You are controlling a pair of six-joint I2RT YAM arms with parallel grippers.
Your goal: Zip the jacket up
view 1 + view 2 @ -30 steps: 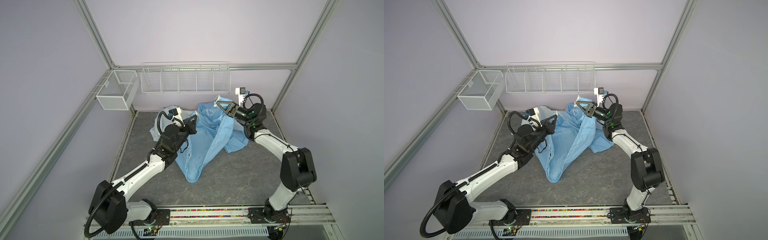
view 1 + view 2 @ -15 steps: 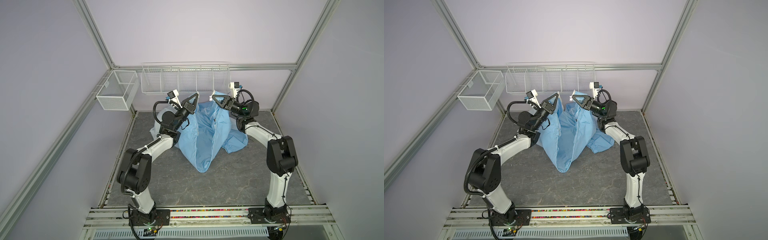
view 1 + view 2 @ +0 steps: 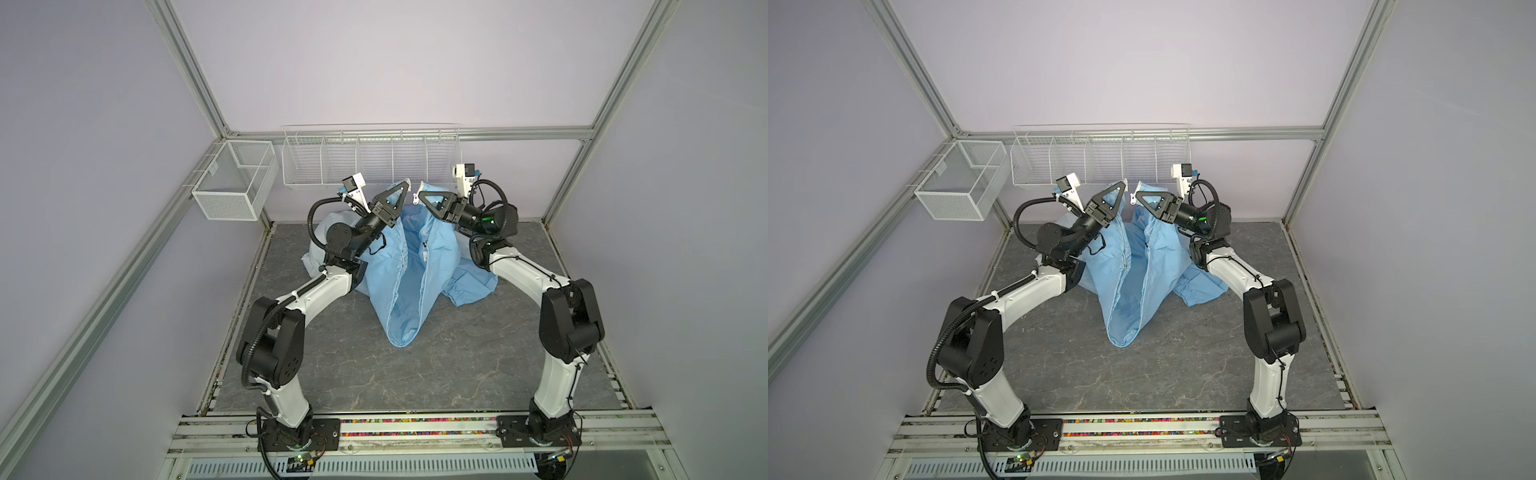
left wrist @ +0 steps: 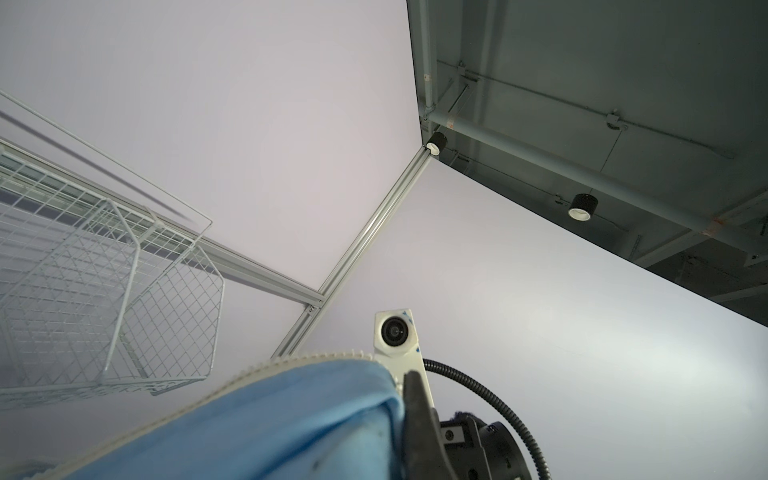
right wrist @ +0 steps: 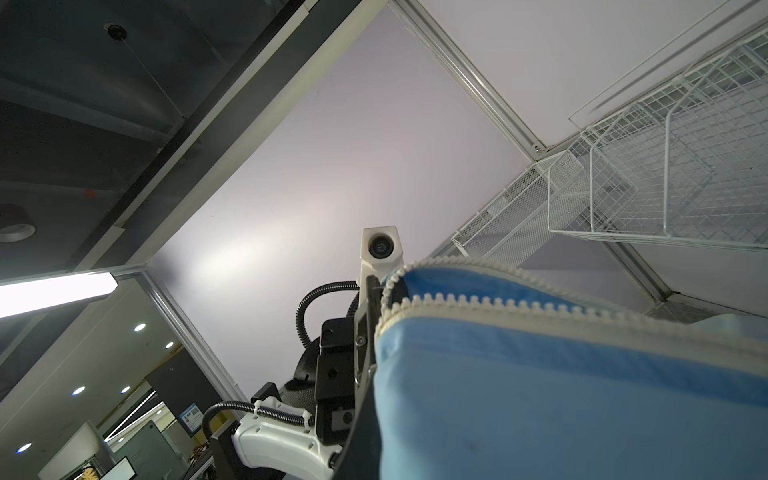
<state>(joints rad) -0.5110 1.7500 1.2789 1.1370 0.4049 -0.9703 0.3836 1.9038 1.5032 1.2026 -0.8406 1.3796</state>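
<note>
The light-blue jacket [image 3: 399,286] [image 3: 1121,291] hangs in a long V from both grippers down to the grey floor, its front open. High at the back, my left gripper [image 3: 402,189] [image 3: 1121,190] is shut on the top of the jacket's left front edge. My right gripper [image 3: 420,195] [image 3: 1138,195] is shut on the top of the right edge, a small gap away. White zipper teeth [image 5: 498,301] [image 4: 291,359] run along the blue fabric [image 4: 270,424] in both wrist views. My own jaws are hidden behind the cloth there.
A white wire rack [image 3: 370,158] hangs on the back wall just behind the grippers. A mesh box [image 3: 232,183] is fixed at the back left. One sleeve with an elastic cuff [image 3: 469,291] lies on the floor mat [image 3: 457,365] under the right arm.
The left arm has risen from low on the left, lifting its edge of the jacket up beside the right gripper. The jacket now hangs as a V between them.
</note>
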